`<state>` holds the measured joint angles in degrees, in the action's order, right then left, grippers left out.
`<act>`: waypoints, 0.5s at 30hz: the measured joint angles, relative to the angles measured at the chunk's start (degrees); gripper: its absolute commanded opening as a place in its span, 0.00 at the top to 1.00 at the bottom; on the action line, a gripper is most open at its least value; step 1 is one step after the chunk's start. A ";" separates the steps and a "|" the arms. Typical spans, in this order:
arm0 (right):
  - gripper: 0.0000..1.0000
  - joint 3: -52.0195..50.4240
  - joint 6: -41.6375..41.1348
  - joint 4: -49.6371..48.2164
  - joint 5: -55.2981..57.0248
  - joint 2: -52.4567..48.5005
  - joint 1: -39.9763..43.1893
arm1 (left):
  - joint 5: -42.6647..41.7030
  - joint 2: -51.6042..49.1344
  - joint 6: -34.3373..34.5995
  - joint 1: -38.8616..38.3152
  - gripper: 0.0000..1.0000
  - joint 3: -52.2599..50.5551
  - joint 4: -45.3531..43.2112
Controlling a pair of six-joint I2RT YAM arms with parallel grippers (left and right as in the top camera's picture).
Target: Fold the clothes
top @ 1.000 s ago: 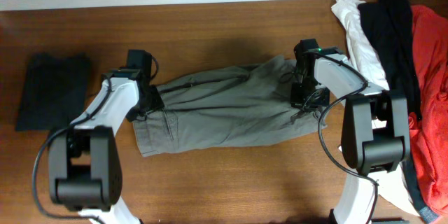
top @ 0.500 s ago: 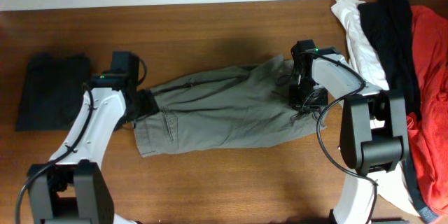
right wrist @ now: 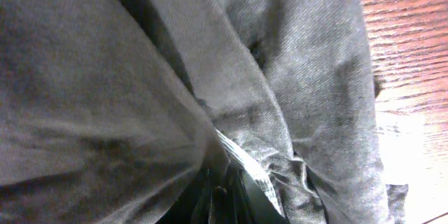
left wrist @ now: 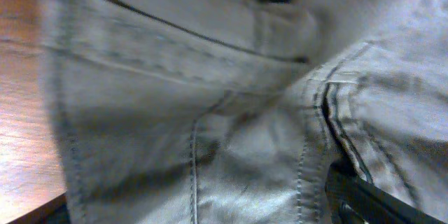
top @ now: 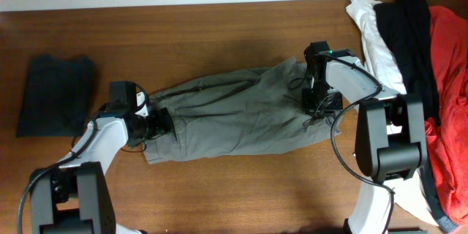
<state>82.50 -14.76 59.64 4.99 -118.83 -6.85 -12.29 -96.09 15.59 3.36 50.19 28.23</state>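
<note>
The clothes (top: 241, 113), grey-khaki trousers with stitched seams, lie stretched across the middle of the table in the overhead view. My left gripper (top: 161, 122) sits low at their left, waistband end. In the left wrist view, seamed cloth (left wrist: 210, 98) fills the frame. One dark finger (left wrist: 350, 194) shows at lower right, far from the other side, so the jaws stand open over the cloth. My right gripper (top: 319, 102) is on the right end. In the right wrist view, the cloth (right wrist: 140, 77) bunches into the shut jaws (right wrist: 224, 192).
A dark charcoal folded garment (top: 55, 95) lies at the far left. White (top: 369, 29), black (top: 409, 29) and red (top: 450, 80) garments are piled at the right edge. Bare wooden table (top: 234, 190) shows in front of the trousers.
My left arm has moved a little toward me, its gripper now on the trousers' left end. The right gripper has not moved.
</note>
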 measured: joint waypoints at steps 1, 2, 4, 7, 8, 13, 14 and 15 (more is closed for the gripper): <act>0.83 0.00 -0.02 0.00 -0.04 0.00 0.00 | -1.14 0.11 -0.31 0.07 0.11 -0.24 -0.46; 0.83 0.00 -0.04 0.00 -0.07 0.00 0.00 | -2.38 0.11 -0.68 0.07 0.19 -0.42 -0.70; 0.83 0.00 -0.02 0.00 -0.07 0.00 0.00 | -4.76 0.09 -1.57 0.11 0.27 -0.66 -1.16; 0.83 0.00 -0.04 0.00 -0.04 0.00 0.00 | -9.18 0.02 -2.84 0.09 0.60 -1.68 -1.73; 0.83 0.00 -0.02 0.02 -0.04 0.00 0.00 | -10.54 0.00 -3.28 0.09 0.66 -1.95 -1.97; 0.83 0.00 -0.02 0.20 -0.04 0.00 0.00 | -11.69 -0.02 -4.90 0.09 0.87 -1.99 -2.14; 0.83 0.00 -0.02 0.20 -0.04 0.00 0.00 | -11.58 0.00 -5.09 0.22 0.94 -1.97 -1.90; 0.83 0.00 0.00 0.20 -0.04 0.00 0.00 | -11.47 0.00 -5.46 0.50 0.98 -1.84 -1.16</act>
<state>82.50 -14.76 59.83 4.95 -118.83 -6.85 -23.77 -96.09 10.13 3.86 48.36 27.07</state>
